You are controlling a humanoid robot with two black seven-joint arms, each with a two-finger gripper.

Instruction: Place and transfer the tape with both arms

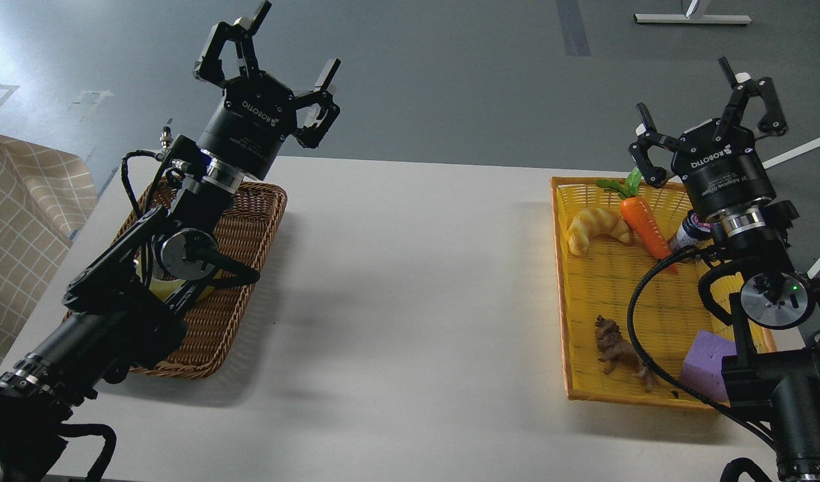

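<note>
Both claws gape empty – left claw (294, 47) above the wicker basket (249, 234), right claw (707, 100) over the yellow tray (584, 321) holding croissant (596, 226), carrot (644, 224), toy animal (617, 349).

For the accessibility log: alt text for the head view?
Both grippers, left gripper and right gripper, are raised open and empty over a white table, with a brown wicker basket at left and a yellow tray of toys at right.
</note>
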